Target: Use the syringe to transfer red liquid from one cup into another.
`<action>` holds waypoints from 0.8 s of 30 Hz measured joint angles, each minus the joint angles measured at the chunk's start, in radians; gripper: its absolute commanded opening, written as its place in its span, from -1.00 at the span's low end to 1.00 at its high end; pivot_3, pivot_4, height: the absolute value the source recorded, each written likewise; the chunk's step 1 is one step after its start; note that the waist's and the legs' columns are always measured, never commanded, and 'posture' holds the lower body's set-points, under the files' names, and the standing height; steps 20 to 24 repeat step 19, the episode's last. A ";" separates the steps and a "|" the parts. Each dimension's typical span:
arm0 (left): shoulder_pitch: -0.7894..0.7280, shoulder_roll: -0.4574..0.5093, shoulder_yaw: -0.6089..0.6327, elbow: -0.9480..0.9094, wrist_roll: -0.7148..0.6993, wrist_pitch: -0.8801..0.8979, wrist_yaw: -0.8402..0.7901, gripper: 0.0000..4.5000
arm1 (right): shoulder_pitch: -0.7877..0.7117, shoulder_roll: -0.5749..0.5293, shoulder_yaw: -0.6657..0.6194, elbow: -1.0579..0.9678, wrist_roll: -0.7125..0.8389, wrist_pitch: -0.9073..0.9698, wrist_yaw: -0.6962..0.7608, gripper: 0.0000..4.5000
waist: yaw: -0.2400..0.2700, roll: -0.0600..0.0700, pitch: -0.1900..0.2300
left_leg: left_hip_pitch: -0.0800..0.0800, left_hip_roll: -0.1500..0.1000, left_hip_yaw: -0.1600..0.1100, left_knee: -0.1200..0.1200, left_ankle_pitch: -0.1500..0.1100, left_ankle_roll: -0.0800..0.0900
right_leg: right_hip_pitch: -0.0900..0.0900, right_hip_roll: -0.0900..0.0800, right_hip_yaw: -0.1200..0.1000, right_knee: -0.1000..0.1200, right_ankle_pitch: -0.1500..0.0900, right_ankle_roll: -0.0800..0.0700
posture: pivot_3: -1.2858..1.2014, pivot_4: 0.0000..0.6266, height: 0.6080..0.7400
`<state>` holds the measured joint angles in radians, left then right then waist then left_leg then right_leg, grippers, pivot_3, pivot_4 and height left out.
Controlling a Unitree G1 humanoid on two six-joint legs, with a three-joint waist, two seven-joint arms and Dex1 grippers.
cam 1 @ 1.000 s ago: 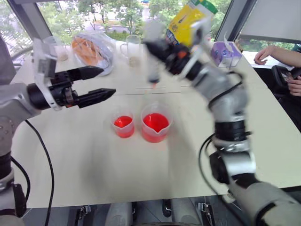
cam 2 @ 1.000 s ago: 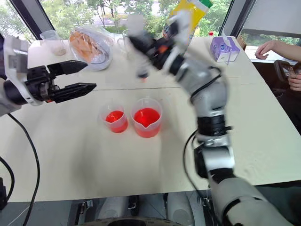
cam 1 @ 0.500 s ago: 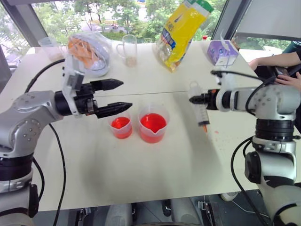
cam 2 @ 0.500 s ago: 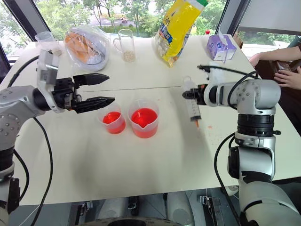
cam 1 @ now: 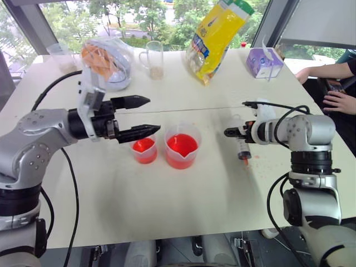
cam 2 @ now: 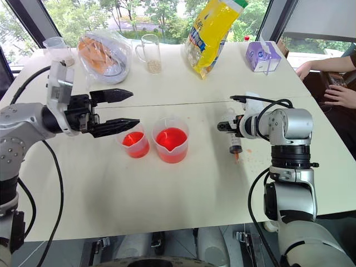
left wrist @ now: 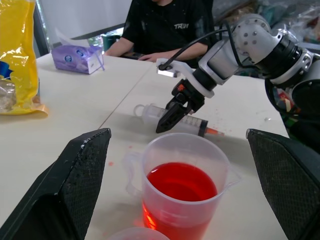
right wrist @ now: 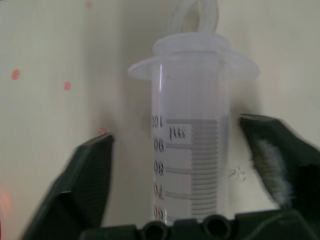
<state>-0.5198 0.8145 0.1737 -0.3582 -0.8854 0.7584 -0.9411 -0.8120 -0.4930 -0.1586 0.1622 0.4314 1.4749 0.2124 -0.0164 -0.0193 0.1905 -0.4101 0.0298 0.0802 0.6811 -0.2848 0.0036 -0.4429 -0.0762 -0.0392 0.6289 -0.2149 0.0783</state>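
right hand (cam 2: 229,127) spread wide, syringe (cam 2: 234,143) flat on table (cam 1: 167,206) between fingers, likely released | left hand (cam 1: 143,117) wide above smaller cup (cam 1: 144,150), idle

Mostly clear plastic on a matt, pale table

The table (cam 1: 167,217) looks smooth and matt. The syringe (left wrist: 175,120) is clear plastic with printed marks. The larger beaker (cam 1: 182,147) and the smaller cup (cam 1: 144,150) are cloudy clear plastic; the red liquid (left wrist: 180,182) inside is glossy. The snack bag (cam 1: 214,36) is shiny yellow foil. The mug (cam 1: 153,57) looks like glass.
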 measured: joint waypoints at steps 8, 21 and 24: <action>0.033 0.054 0.028 -0.006 -0.022 0.026 -0.020 1.00 | -0.024 -0.163 0.035 -0.145 0.047 0.001 0.154 0.98 | 0.000 0.000 0.000 | 0.000 0.000 0.000 0.000 0.000 0.000 | 0.000 0.000 0.000 0.000 0.000 0.000 | 0.03 -0.52 1.00; 0.059 0.141 0.065 -0.012 -0.059 0.066 -0.065 1.00 | 0.043 -0.481 -0.044 -0.557 0.395 0.057 0.564 0.98 | 0.005 0.000 0.000 | 0.000 0.001 -0.001 0.000 -0.001 0.001 | 0.000 0.000 0.000 -0.003 -0.002 -0.001 | 0.03 -0.52 1.00; 0.059 0.141 0.065 -0.012 -0.059 0.066 -0.065 1.00 | 0.043 -0.481 -0.044 -0.557 0.395 0.057 0.564 0.98 | 0.005 0.000 0.000 | 0.000 0.001 -0.001 0.000 -0.001 0.001 | 0.000 0.000 0.000 -0.003 -0.002 -0.001 | 0.03 -0.52 1.00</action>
